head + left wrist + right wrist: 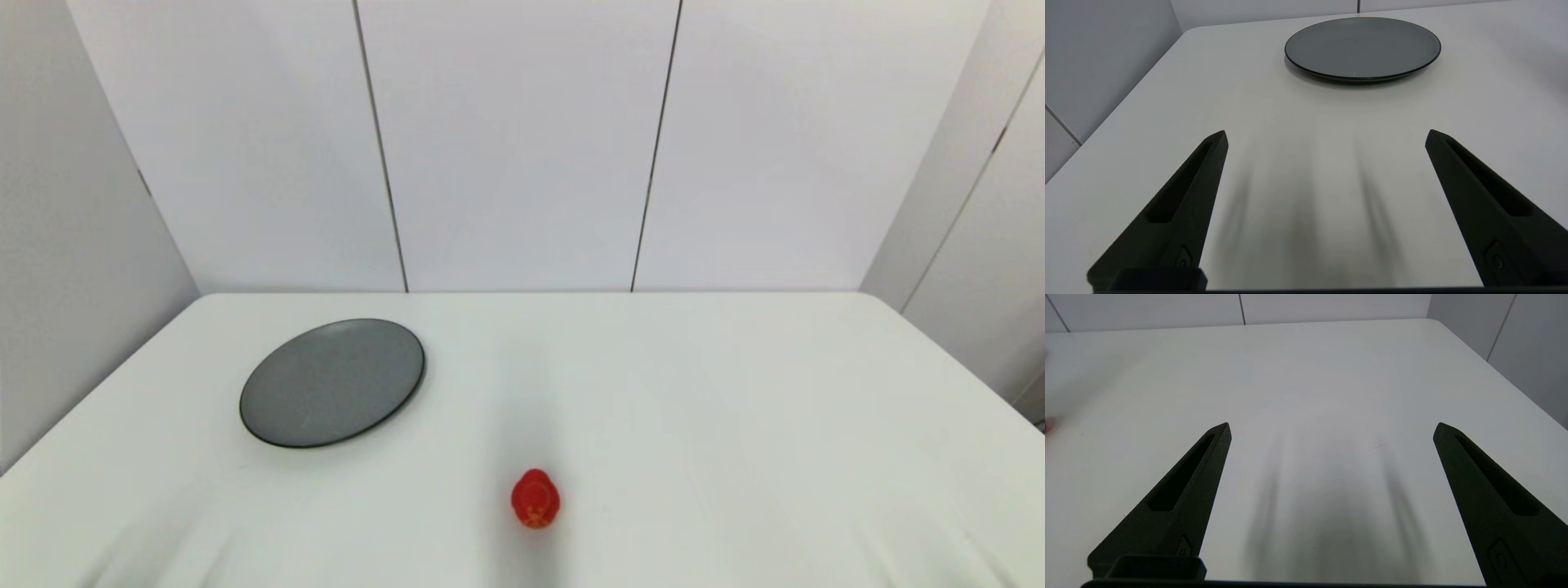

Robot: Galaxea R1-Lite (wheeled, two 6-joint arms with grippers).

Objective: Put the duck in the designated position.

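Though seemingly upright, duck [535, 498] near plate [332, 382].

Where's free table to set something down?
Bare: the table's whole right half beyond the duck, and the strip between duck and grey plate. The plate is empty. Nothing crowded; both pincers, left and right, open over bare surface.

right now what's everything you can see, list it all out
duck: 1, glossy red, on the table near the front edge, about centre, apart from the plate
plate: 1, dark grey with a darker rim, nothing on it, on the table's left side, farther back than the duck
table: 1, white, fills the foreground
wall panels: white, with dark seams, behind the table
left pincer: 1, black, open, low over the table short of the plate, out of the head view
right pincer: 1, black, open, over bare table on the right side, out of the head view
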